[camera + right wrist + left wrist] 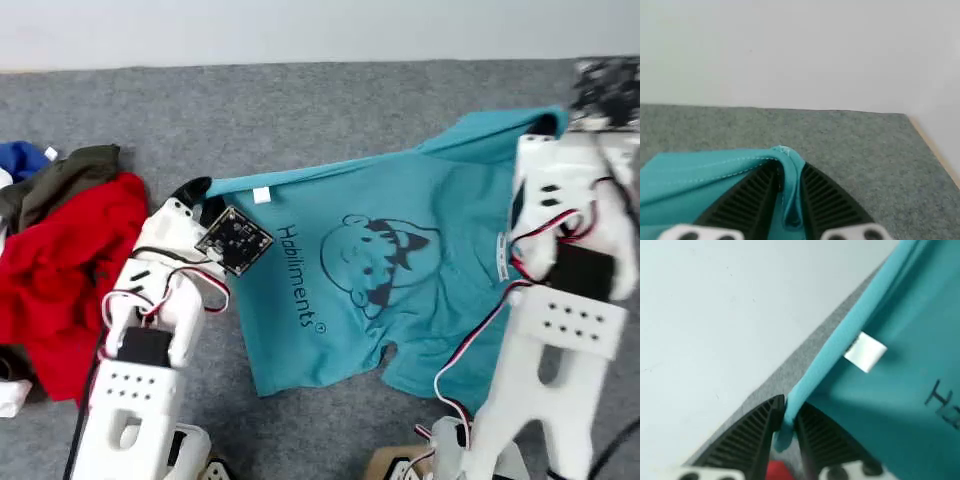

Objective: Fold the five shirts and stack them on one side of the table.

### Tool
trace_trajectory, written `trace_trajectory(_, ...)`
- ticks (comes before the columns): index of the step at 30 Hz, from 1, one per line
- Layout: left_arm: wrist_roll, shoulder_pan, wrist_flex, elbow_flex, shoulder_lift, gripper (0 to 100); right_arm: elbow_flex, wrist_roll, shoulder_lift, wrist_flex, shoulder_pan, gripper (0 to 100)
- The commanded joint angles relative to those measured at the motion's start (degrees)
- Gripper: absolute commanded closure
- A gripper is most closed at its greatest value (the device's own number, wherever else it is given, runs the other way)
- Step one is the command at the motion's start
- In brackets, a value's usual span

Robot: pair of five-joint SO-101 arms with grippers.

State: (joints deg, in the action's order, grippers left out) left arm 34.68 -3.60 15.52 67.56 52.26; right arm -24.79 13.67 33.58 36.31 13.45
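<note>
A teal shirt (380, 270) is held up by its far edge, spread out over the middle of the grey surface (300, 110). It has a cartoon picture (378, 255) on the front with dark letters beside it. A small white tag (262, 195) sits on the shirt's edge, at about 10 o'clock from the picture.

The left gripper (195, 190) is at the shirt's 10 o'clock corner, just beside the tag. In the left wrist view its two black fingers (755, 432) are squeezed tight on the teal edge, and the cloth sticks out between them. A bit of red shows under the fingers.

The right gripper (545, 125) is at the shirt's 1 o'clock corner, over the far side of the surface. In the right wrist view its black fingers (825, 197) are pinched on a folded bit of teal cloth. Behind it there is grey surface and then a white wall (790, 50).

More shirts lie in a messy heap at 9 o'clock on the surface, well apart from the teal one. A red shirt (60, 270) is the biggest part of the heap. A dark green shirt (60, 180) lies on its far side, touching it. A blue shirt (20, 158) peeks out at the very edge, next to the green one. None of these are folded.
</note>
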Motion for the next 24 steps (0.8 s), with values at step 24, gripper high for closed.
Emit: trace_trajectory(24,1.1,-1.0,-22.9,-63.3,-77.5,100,-8.1,9.1,-29.5,-50.7,-0.7,99.1)
